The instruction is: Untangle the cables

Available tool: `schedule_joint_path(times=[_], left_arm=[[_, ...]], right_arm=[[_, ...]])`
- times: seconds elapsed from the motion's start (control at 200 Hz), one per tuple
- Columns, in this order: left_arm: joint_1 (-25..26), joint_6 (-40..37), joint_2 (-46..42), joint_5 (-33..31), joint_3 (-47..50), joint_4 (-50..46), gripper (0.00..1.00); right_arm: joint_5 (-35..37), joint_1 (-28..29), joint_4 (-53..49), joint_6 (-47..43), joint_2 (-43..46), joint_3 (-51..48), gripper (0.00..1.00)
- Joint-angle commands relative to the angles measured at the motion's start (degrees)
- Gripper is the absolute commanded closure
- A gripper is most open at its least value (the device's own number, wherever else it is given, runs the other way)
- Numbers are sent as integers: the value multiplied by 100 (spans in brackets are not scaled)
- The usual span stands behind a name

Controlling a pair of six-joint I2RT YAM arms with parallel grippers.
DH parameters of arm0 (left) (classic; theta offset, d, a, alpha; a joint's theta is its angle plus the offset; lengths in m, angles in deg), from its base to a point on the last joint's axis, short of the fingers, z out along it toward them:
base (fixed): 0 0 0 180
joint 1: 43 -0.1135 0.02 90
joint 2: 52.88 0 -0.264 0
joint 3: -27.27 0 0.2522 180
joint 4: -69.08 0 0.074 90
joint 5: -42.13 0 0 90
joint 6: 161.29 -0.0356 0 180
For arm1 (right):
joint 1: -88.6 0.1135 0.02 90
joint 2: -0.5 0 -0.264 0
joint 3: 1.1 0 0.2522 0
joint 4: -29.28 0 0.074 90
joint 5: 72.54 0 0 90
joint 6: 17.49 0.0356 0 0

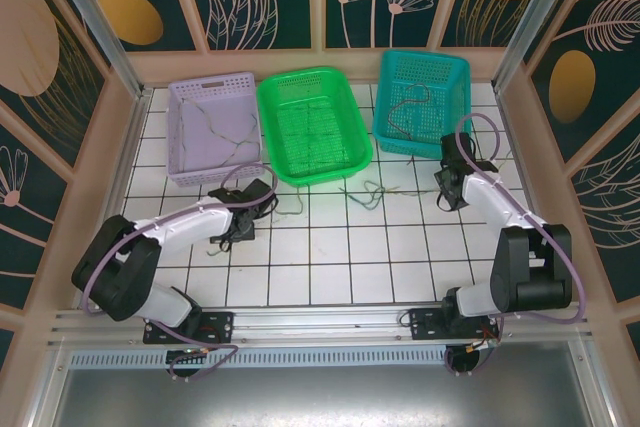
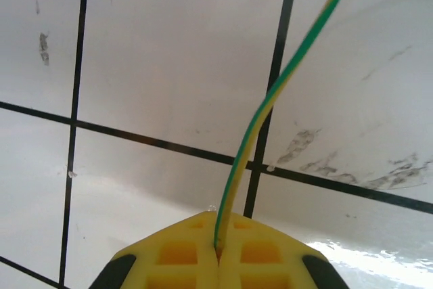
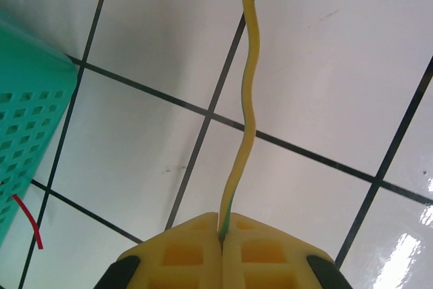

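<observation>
The left gripper [image 2: 218, 247] has its 2 yellow fingertips pressed together on a green-yellow cable [image 2: 270, 99], which runs away from the pinch over the white tiled table [image 2: 169, 52]. The right gripper [image 3: 222, 236] is clamped on a green-yellow strand too (a red wire [image 3: 30, 225] curls beside the teal basket [image 3: 27, 120] on its left). From above, this cable lies slack between both grippers, just near of the green basket [image 1: 357, 122]. Other cables [image 1: 225, 132] lie in the lavender basket [image 1: 212, 82], far left.
</observation>
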Motion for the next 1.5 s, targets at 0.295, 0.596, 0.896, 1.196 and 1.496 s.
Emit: schedule_joint_path(times=[0.295,0.596,0.896,1.196,1.496], left_arm=[[-2,-1423,-688,2187,-806,138,100],[830,-1928,-727,4538,-877,243,100],[1017,-1668,-295,4929,-1937,673,100],[1026,-2322,296,4416,-2641,210,100],[1025,-2513,458,4077,-2721,221,100]], right_arm=[[-878,639,57,-95,-715,363,97],[-1000,1045,-279,-12,-503,714,27],[-1968,1559,-835,425,967,538,20],[-3231,1076,-1082,-360,1859,352,17],[-4143,773,-1037,-641,1913,-92,46]])
